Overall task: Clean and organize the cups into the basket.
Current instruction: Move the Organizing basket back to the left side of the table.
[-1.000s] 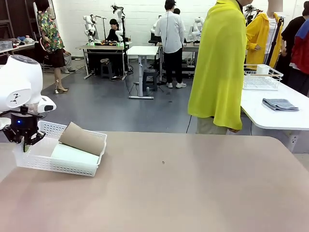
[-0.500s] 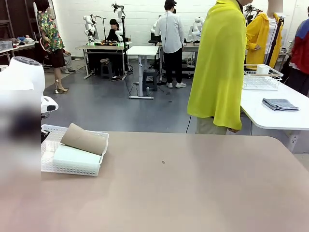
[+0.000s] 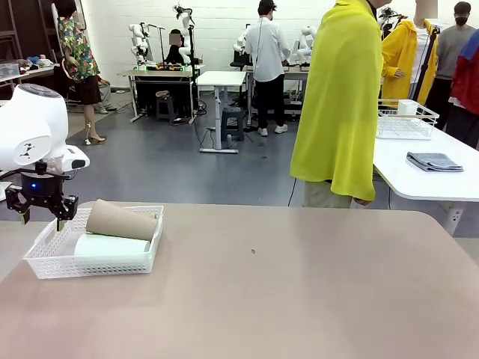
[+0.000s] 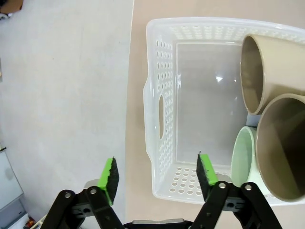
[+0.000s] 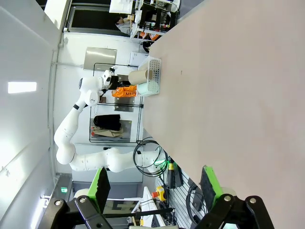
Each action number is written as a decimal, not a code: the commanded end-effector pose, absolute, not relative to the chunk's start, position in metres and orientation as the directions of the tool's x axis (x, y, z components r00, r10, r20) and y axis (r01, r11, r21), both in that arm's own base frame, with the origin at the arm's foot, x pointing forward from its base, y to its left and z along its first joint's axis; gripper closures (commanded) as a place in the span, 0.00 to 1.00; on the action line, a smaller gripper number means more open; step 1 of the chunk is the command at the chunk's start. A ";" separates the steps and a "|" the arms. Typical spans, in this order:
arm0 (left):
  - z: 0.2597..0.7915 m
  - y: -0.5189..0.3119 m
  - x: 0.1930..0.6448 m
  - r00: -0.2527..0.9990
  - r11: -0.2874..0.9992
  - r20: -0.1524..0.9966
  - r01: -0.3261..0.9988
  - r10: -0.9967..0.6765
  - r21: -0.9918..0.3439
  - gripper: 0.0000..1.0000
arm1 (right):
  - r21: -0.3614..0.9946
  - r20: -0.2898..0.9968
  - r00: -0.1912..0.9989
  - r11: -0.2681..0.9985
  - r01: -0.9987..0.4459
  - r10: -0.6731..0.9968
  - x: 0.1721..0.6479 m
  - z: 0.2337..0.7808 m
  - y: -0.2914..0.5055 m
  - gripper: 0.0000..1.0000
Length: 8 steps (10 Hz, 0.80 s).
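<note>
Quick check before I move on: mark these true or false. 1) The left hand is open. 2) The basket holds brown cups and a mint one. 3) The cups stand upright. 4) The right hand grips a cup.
1) The left hand is open: true; its jaws stand apart, holding nothing, over an end of the shallow white lattice-sided plastic basket.
2) True: two matte brown tapered cups and a pale mint green cup lie inside.
3) False: they lie on their sides.
4) False: the right hand is open and holds nothing.
</note>
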State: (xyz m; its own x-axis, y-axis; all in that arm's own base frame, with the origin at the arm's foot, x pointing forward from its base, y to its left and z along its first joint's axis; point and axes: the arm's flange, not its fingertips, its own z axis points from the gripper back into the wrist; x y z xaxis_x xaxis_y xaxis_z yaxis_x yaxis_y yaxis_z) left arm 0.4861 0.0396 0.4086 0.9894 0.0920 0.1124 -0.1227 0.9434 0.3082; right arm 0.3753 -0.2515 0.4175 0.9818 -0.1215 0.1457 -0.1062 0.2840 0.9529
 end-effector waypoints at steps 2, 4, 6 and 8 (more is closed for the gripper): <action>0.436 0.031 0.471 0.976 0.938 0.154 -0.192 0.153 0.288 0.05 | 0.949 0.147 0.982 0.295 -0.106 -0.119 0.372 0.418 -0.249 0.00; 0.470 0.012 0.446 0.961 0.951 0.142 -0.258 0.236 0.169 0.01 | 0.949 0.147 0.982 0.295 -0.106 -0.119 0.372 0.418 -0.249 0.00; 0.510 -0.014 0.402 0.963 0.965 0.182 -0.224 0.198 0.136 0.01 | 0.949 0.147 0.982 0.295 -0.106 -0.119 0.372 0.418 -0.249 0.00; 0.531 -0.039 0.361 0.965 0.972 0.225 -0.175 0.137 0.157 0.01 | 0.949 0.147 0.982 0.295 -0.106 -0.119 0.372 0.418 -0.249 0.00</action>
